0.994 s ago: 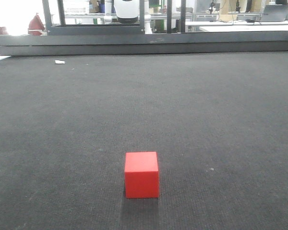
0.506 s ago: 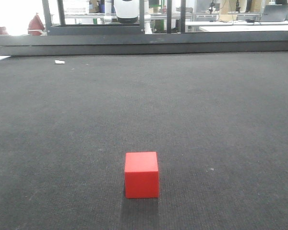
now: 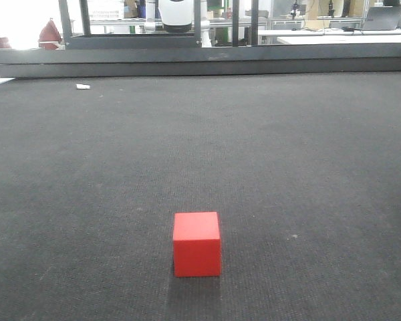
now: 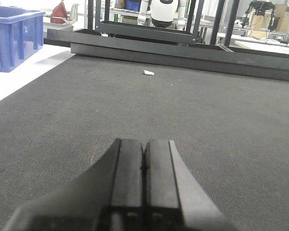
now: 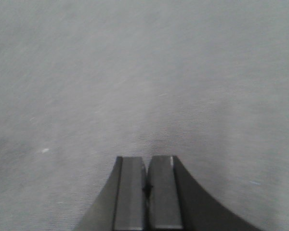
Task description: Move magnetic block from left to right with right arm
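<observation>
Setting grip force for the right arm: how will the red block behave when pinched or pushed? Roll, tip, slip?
The magnetic block sits flat on one face with sharp edges, so it probably won't roll. Its faces look smooth, so a light pinch might slip. The textured mat likely drags on it, so a high push could tip it.

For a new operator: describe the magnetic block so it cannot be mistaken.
Look at the wide dark mat filling the front view. Low and near centre stands the magnetic block, a plain bright-red cube. The only other loose thing, a small white scrap, lies far back, left of frame.
</observation>
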Robot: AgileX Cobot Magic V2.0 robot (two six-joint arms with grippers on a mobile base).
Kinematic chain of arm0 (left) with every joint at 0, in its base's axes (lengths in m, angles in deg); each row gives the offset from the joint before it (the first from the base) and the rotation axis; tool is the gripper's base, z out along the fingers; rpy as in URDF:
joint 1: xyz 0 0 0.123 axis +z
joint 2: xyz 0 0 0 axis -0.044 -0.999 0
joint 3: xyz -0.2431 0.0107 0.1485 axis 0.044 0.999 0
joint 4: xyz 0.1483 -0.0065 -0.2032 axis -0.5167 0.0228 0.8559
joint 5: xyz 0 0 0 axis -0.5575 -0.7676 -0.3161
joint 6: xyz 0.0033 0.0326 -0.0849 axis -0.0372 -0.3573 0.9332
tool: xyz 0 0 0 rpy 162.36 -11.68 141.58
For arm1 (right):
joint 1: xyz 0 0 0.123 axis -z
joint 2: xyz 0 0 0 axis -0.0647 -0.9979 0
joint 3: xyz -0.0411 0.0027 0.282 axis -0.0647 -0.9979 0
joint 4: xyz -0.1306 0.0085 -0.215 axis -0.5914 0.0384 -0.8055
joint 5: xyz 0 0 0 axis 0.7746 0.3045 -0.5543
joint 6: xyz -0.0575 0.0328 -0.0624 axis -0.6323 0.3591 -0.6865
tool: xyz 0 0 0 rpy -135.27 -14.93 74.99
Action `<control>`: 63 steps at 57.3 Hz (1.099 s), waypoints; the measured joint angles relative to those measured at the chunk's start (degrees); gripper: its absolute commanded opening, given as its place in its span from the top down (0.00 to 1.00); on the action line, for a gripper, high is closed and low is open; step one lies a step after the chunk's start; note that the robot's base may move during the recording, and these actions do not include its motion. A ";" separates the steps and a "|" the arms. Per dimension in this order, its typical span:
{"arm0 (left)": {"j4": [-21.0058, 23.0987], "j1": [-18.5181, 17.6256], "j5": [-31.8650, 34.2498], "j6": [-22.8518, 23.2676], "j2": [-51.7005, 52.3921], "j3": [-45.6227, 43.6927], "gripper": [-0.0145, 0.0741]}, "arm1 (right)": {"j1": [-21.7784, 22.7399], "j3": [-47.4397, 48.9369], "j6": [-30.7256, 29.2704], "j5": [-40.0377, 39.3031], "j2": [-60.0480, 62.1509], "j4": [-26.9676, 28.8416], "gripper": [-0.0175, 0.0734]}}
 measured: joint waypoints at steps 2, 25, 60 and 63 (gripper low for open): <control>0.00 0.00 0.00 0.00 0.00 0.00 0.98 | -1.52 0.86 1.57 0.00 -1.69 -0.82 0.34; 0.00 0.00 0.00 0.00 0.00 0.00 0.98 | -13.94 21.52 20.78 18.86 -23.61 -2.60 0.15; 0.00 0.00 0.00 0.00 0.00 0.00 0.98 | -29.69 49.05 40.97 35.52 -53.08 -2.74 0.15; 0.00 0.00 0.00 0.00 0.00 0.00 0.98 | -30.61 49.48 42.03 35.52 -53.93 -2.74 0.15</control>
